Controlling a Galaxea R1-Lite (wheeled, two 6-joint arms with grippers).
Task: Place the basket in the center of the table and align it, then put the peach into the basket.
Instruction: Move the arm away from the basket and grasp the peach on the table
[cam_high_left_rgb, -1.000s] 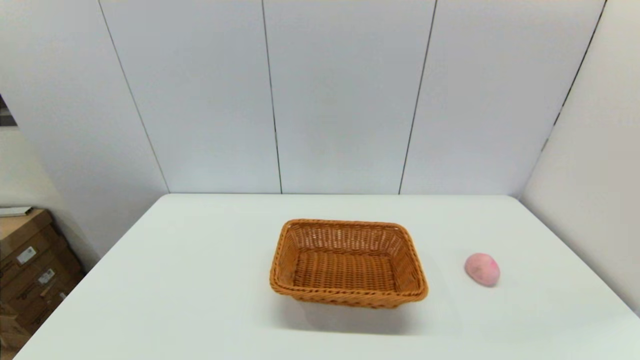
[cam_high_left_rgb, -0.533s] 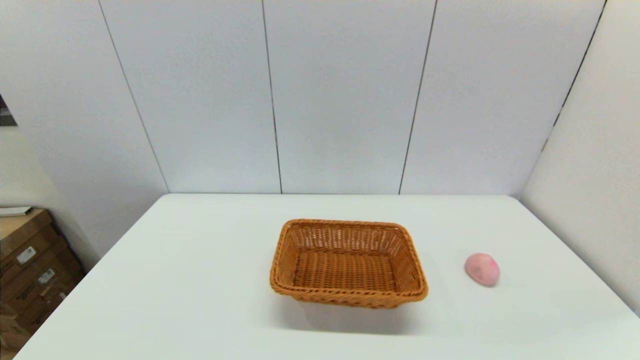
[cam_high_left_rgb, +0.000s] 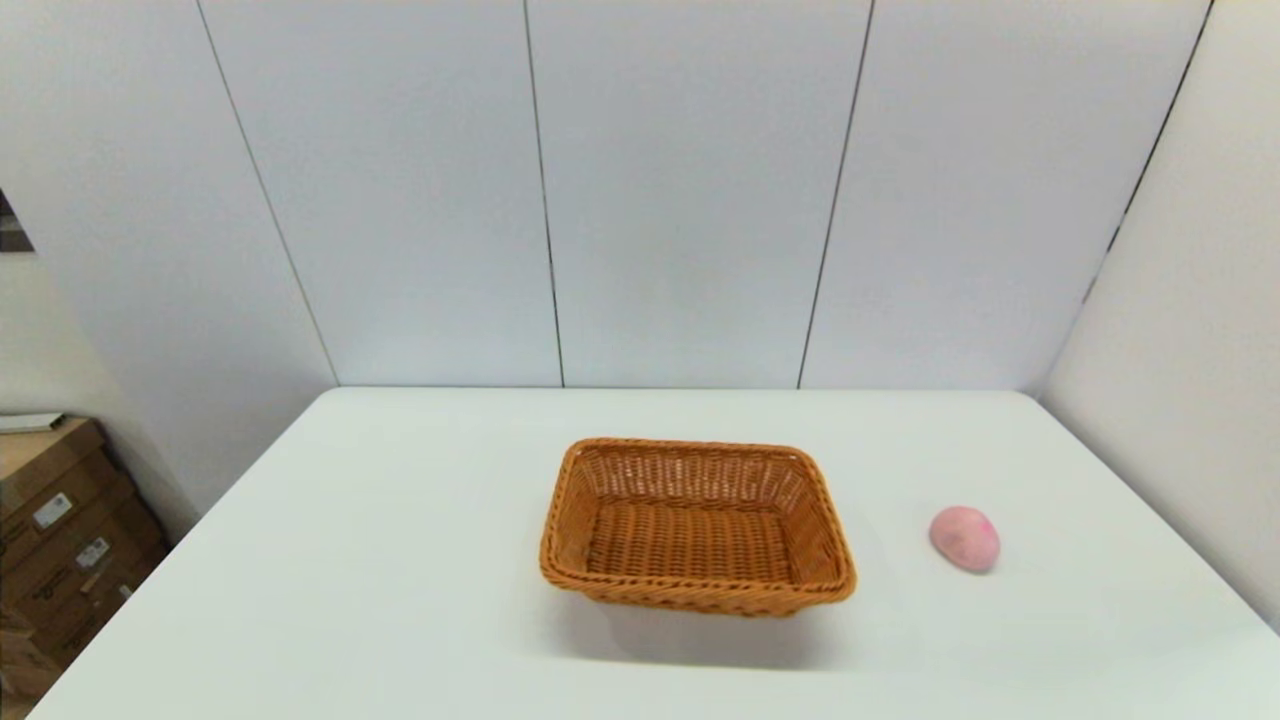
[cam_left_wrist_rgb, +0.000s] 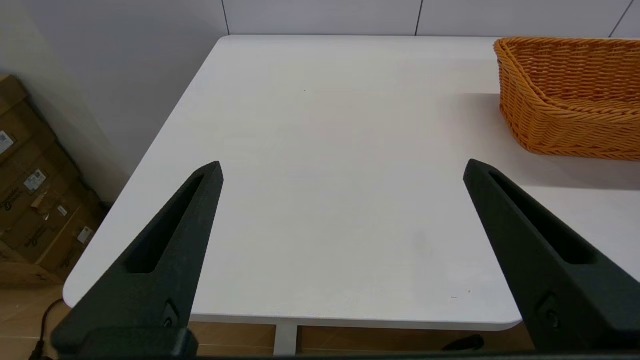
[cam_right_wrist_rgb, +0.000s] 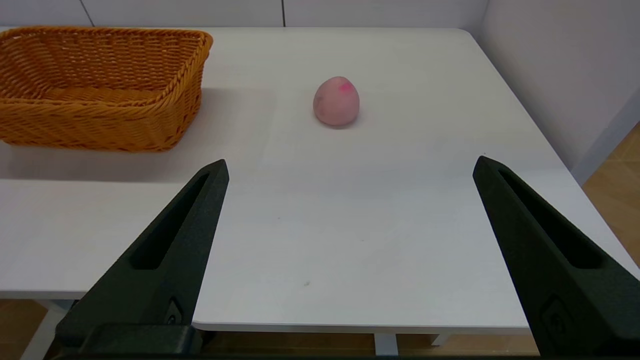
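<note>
Sitting roughly mid-tabletop (cam_high_left_rgb: 400, 560), the basket (cam_high_left_rgb: 697, 525) is upright, long sides running across the robot's front, nothing inside it. The peach (cam_high_left_rgb: 965, 538) lies on the bare surface to the basket's right, clearly apart from it, blush patch facing up and to the right. Neither arm shows in the head view; both are held back at the near edge. Left pincer (cam_left_wrist_rgb: 342, 170) is spread wide, fingers (cam_left_wrist_rgb: 165, 250) gripping nothing, hanging over the near-left part of the tabletop with the basket's left end off to its right. Right pincer (cam_right_wrist_rgb: 350, 167) is equally wide open and empty, over the near-right part, with the peach ahead of it roughly between its finger lines and well short of contact. Cardboard boxes (cam_high_left_rgb: 60, 540) are stacked on the floor past the left edge, grey wall panels (cam_high_left_rgb: 680, 190) behind.
</note>
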